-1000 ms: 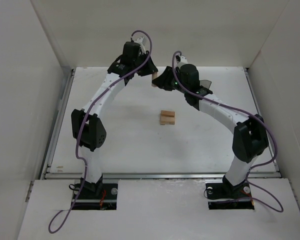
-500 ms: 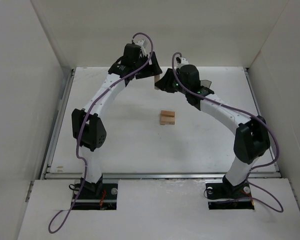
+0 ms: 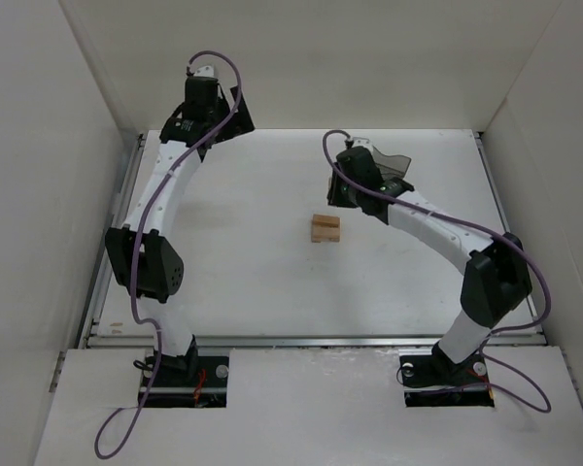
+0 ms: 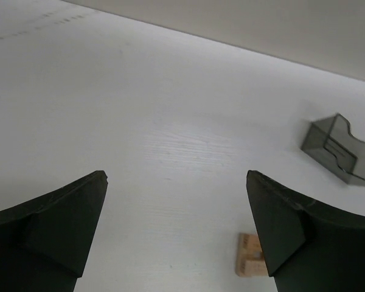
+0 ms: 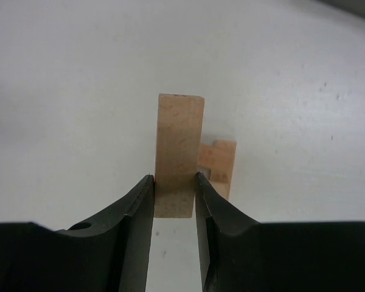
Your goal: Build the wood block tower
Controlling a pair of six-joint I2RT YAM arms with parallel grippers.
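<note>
In right tool [image 5: 174,179]: wood block [image 5: 180,140] clamped, tower [image 5: 219,159] just beyond; left tool [image 4: 176,179] wide, well apart.

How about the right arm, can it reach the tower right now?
Probably yes. The right gripper, holding a block, hangs near the tower; nothing stands between them, and the left gripper is far off.
</note>
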